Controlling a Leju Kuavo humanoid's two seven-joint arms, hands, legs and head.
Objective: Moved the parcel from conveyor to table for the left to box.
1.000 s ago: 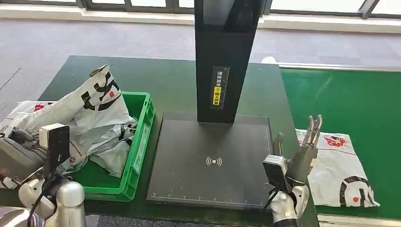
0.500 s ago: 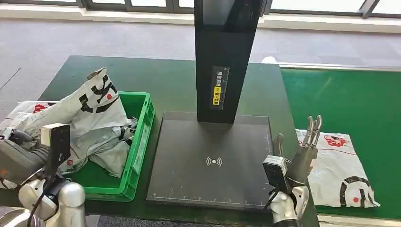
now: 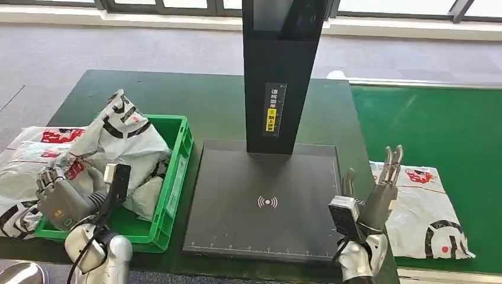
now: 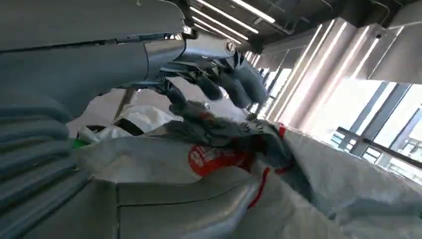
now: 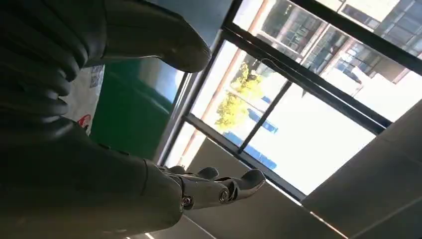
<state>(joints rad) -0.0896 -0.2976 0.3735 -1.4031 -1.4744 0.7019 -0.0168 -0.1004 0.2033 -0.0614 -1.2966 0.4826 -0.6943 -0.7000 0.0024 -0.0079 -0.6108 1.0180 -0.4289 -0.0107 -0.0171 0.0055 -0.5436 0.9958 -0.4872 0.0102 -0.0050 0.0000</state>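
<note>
The parcel [image 3: 427, 214] is a flat white plastic mailing bag with red printing near one end and a black-and-red round mark near the other. It lies on the green conveyor [image 3: 456, 127], at the right of the dark green desk [image 3: 213, 106], and its near-left corner sits just beside the right hand [image 3: 372, 198].

The right hand stands upright at the desk's right edge, between the black scanner pad [image 3: 266, 201] and the parcel. Its fingers [image 3: 393, 158] point up and are spread apart, holding nothing; the right wrist view shows the same open spread against the windows.

A green crate [image 3: 176, 177] stands on the left part of the desk, just beside the scanner pad. It is piled with crumpled white bags [image 3: 127, 133] carrying the same black and red marks, and the pile rises above its rim. More bags [image 3: 26, 160] lie outside the crate on its left side.

The left hand [image 3: 58, 198] is at the crate's near-left corner, among the bags. In the left wrist view its fingers [image 4: 224, 84] curl over a bunched fold of bag with red print [image 4: 224, 149]; whether they actually clamp it, I cannot tell.

A tall black post [image 3: 283, 74] rises from the back of the pad.
</note>
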